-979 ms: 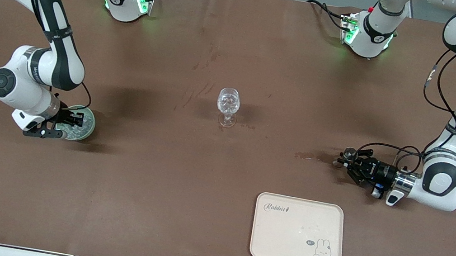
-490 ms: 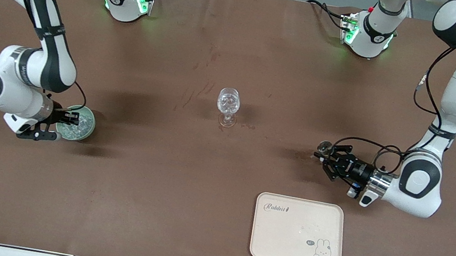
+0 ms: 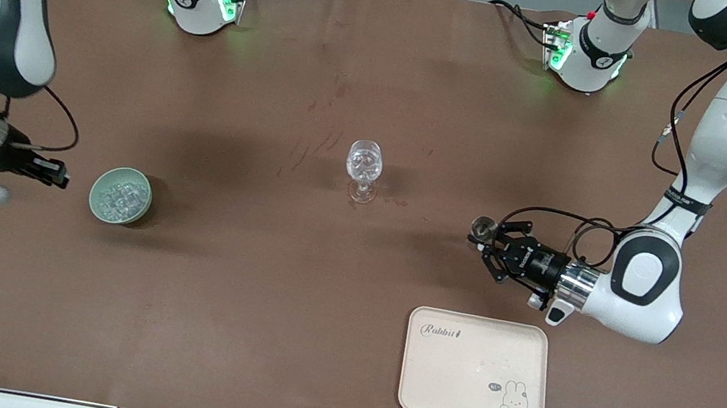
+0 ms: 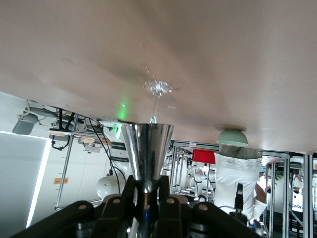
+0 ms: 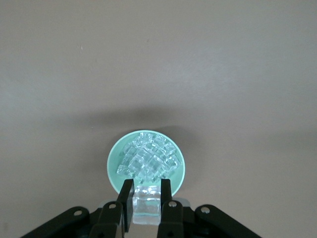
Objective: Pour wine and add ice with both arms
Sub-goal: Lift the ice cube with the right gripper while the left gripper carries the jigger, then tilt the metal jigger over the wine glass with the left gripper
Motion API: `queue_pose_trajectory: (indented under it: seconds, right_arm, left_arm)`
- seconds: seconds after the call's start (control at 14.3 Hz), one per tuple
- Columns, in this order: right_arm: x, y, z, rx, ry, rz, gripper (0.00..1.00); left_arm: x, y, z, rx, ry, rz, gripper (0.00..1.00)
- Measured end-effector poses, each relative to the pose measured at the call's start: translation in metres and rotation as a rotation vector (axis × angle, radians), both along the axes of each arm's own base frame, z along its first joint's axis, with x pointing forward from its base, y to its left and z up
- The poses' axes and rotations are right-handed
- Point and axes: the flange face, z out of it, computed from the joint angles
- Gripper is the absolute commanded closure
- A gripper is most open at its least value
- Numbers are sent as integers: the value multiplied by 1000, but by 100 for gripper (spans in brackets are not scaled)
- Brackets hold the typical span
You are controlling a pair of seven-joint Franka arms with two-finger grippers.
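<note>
A clear stemmed glass (image 3: pixel 364 168) stands mid-table, also in the left wrist view (image 4: pixel 157 89). My left gripper (image 3: pixel 490 244) (image 4: pixel 147 186) is shut on a shiny metal cone-shaped cup (image 3: pixel 480 228) (image 4: pixel 147 151), held well above the table toward the left arm's end. The wine is out of view. A pale green bowl (image 3: pixel 145 193) (image 5: pixel 113 163) holds ice (image 3: pixel 119 196) (image 5: pixel 148 157). My right gripper (image 3: pixel 58 174) (image 5: pixel 146 191) is shut on one ice cube (image 5: pixel 147 204). It hangs over the table beside the bowl, toward the right arm's end.
A cream tray (image 3: pixel 471 396) with a rabbit drawing lies nearer the front camera than the left gripper. Both arm bases (image 3: pixel 202 0) (image 3: pixel 584 56) glow green at the table's back edge. Dark stains (image 3: pixel 314 145) mark the brown cover near the glass.
My right gripper has lifted out of the bowl with an ice cube and drawn away toward the right arm's end. My left gripper has carried the metal cup closer to the glass.
</note>
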Motion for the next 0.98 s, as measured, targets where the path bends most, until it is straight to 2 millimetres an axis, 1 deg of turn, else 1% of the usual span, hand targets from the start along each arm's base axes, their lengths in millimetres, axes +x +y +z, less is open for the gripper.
queue_pose_trajectory:
  seconds: [0.07,0.28,0.49,0.56,0.63,0.7,0.77,0.84,0.98]
  right_arm:
    - [-5,-1,22,2,-12,-21,100]
    - [-26,-5,96,14,1,-44,100]
    - [-49,-7,174,25,51,-42,100]
    - [-56,-8,194,27,62,-42,100]
    - [-62,-8,211,28,63,-43,100]
    - [-68,-9,223,26,57,-43,100]
    - [-72,-10,230,25,54,-45,100]
    - [-76,-12,234,24,56,-49,100]
    - [-77,-15,233,25,61,-54,100]
  left_arm:
    - [-2,-16,11,14,5,-2,99]
    - [-17,-77,44,123,-8,-41,99]
    - [-42,-137,73,293,-37,-89,99]
    - [-52,-155,80,353,-47,-105,99]
    - [-60,-168,87,404,-52,-115,99]
    - [-68,-178,93,444,-56,-123,99]
    - [-75,-188,98,481,-58,-129,99]
    - [-81,-196,101,525,-58,-131,99]
    - [-92,-209,104,620,-57,-122,99]
